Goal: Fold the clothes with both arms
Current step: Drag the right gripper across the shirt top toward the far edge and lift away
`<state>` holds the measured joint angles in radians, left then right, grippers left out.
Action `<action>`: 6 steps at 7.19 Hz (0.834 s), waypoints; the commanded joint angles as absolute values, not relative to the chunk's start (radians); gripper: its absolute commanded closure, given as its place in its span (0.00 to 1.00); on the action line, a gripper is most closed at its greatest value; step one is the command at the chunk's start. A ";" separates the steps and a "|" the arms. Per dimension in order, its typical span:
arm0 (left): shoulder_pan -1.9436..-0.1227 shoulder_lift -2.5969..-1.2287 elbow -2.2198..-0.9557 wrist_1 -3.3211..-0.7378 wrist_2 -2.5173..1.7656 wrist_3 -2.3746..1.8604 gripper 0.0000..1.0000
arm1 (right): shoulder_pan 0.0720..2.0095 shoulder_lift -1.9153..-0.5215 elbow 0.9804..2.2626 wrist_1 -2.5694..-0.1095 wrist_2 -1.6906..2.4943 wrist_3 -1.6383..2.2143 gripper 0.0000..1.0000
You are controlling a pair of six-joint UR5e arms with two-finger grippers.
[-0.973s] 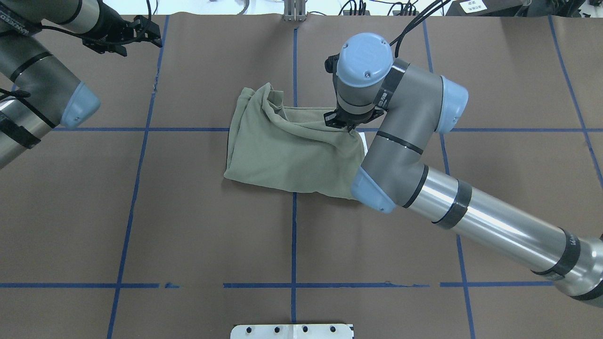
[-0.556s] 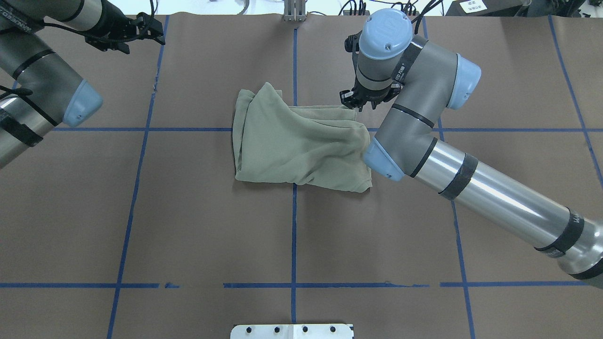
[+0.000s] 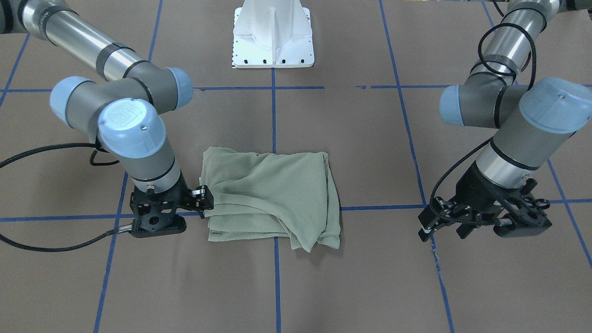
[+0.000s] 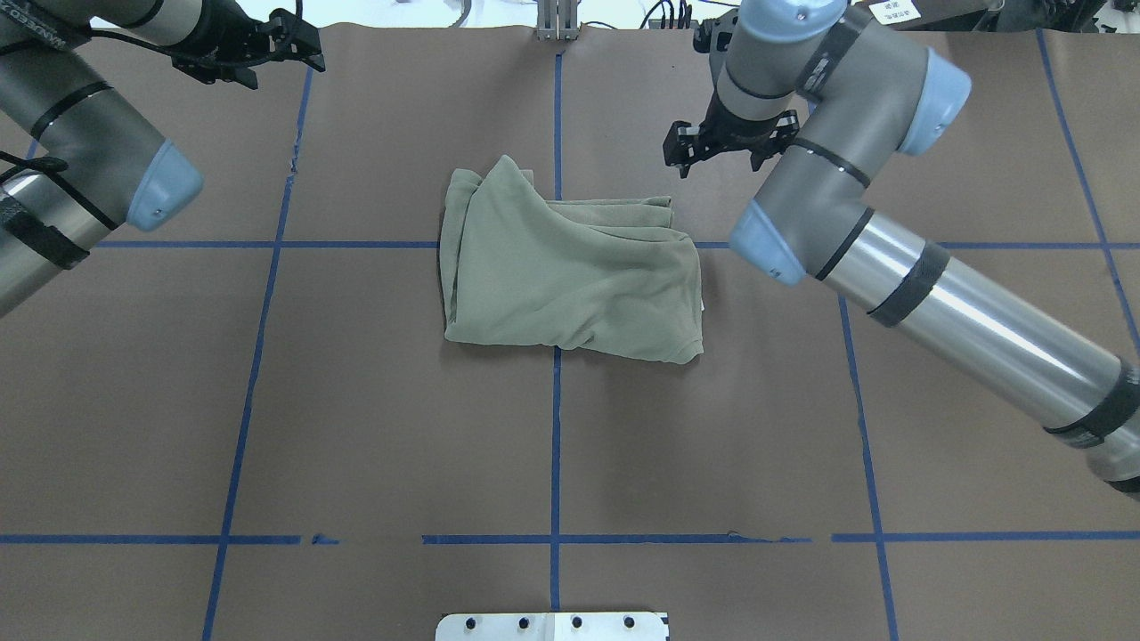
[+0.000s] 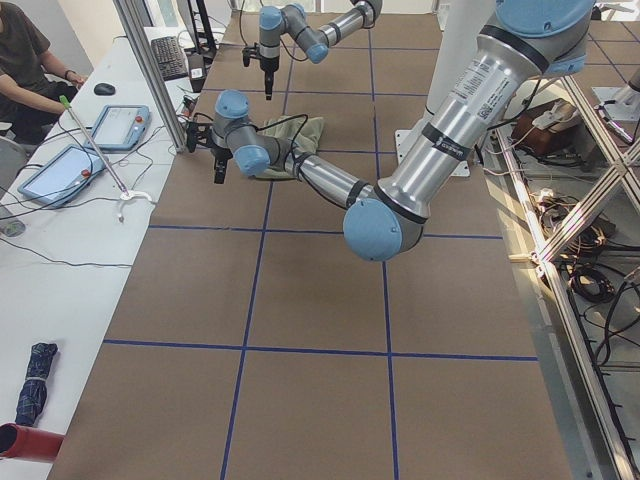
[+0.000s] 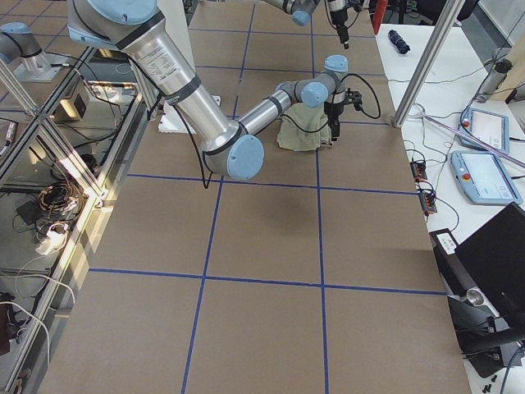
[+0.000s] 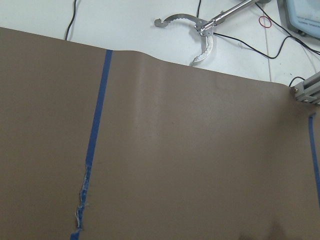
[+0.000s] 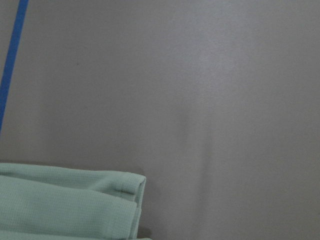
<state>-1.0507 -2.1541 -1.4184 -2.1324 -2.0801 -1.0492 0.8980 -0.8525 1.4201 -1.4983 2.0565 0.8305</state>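
shirt: lies at the middle of the table as a rumpled, roughly rectangular bundle, layers stacked unevenly. looks mostly folded; perhaps needs one more tidy fold or some smoothing. right gripper: hovers just beside its edge, fingers apart, empty. left gripper: hangs well apart, likewise spread, holding nothing.

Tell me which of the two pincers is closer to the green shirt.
The right pincer, open just beside the shirt at one edge. The left pincer hangs far off to the side over the table.
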 commanded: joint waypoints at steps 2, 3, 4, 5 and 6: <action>-1.165 -1.949 -1.542 -2.096 -2.107 -0.536 0.00 | 1.159 -1.133 1.667 -1.630 2.232 0.493 0.00; -1.254 -1.919 -1.539 -2.050 -2.114 -0.352 0.00 | 1.237 -1.203 1.716 -1.754 2.232 0.266 0.00; -1.320 -1.908 -1.508 -1.996 -2.111 -0.227 0.00 | 1.337 -1.298 1.720 -1.788 2.232 0.028 0.00; -1.427 -1.895 -1.437 -1.984 -2.124 -0.043 0.00 | 1.426 -1.366 1.698 -1.793 2.227 -0.183 0.00; -1.525 -1.890 -1.360 -1.974 -2.193 0.124 0.00 | 1.516 -1.426 1.656 -1.786 2.236 -0.286 0.00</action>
<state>-1.3987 -1.9021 -1.4480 -1.9952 -2.1344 -0.0969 1.3960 -1.3380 1.6926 -1.7783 2.2303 -0.0879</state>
